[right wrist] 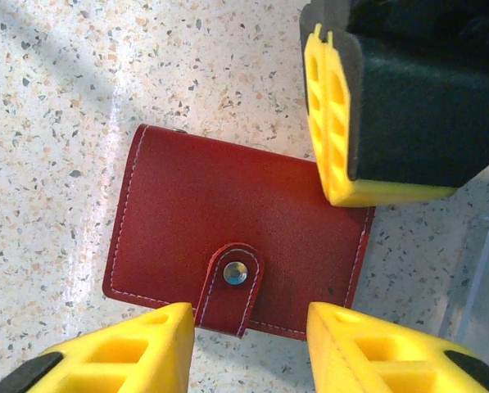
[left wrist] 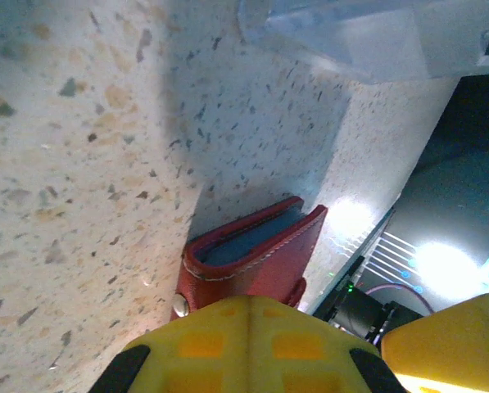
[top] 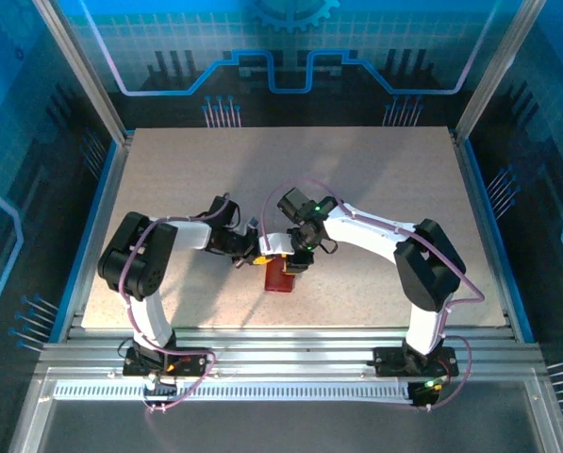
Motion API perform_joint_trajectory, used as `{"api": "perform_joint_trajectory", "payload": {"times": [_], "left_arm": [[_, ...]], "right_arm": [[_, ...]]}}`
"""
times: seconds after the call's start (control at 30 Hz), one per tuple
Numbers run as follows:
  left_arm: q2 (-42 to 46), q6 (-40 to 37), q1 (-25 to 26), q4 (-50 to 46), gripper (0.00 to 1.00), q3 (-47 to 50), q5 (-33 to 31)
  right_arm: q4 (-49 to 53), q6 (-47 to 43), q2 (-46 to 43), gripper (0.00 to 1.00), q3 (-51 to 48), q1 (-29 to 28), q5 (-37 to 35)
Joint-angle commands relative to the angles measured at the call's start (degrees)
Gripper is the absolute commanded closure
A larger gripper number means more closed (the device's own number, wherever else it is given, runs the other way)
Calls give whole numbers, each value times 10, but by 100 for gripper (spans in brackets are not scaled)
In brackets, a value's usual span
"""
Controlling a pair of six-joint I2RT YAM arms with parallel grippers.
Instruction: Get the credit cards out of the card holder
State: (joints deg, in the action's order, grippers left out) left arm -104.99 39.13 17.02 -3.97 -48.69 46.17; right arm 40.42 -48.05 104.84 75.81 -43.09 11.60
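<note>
- Steadying a corner of the closed card holder (right wrist: 228, 221), it seemed, the left hand (left wrist: 248, 323) was shut.
- The half-open right hand (right wrist: 248, 344) straddled the tab (right wrist: 232, 282), probably to unsnap it.

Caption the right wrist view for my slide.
Closed red card holder flat on speckled table, right tool open above it.

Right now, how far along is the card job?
Done: nothing. The wallet lies closed on the table with its tab snapped, cards not yet out. In hand: the left gripper, shut, sits at the wallet's corner, and the right gripper, open, hangs over the tab. Left: unsnap, open, pull each card.
</note>
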Motion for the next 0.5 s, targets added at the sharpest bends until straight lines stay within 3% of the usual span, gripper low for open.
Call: {"api": "perform_joint_trajectory", "payload": {"times": [0.0, 0.3, 0.47], "left_arm": [[-12, 44, -17, 49, 100, 21, 41], [-23, 115, -17, 142, 100, 37, 83], [-27, 94, -14, 112, 100, 26, 73]], "right_arm": [[0, 7, 6, 59, -2, -7, 12], [-8, 34, 10, 58, -7, -14, 12], [-24, 51, 8, 58, -23, -18, 14]]}}
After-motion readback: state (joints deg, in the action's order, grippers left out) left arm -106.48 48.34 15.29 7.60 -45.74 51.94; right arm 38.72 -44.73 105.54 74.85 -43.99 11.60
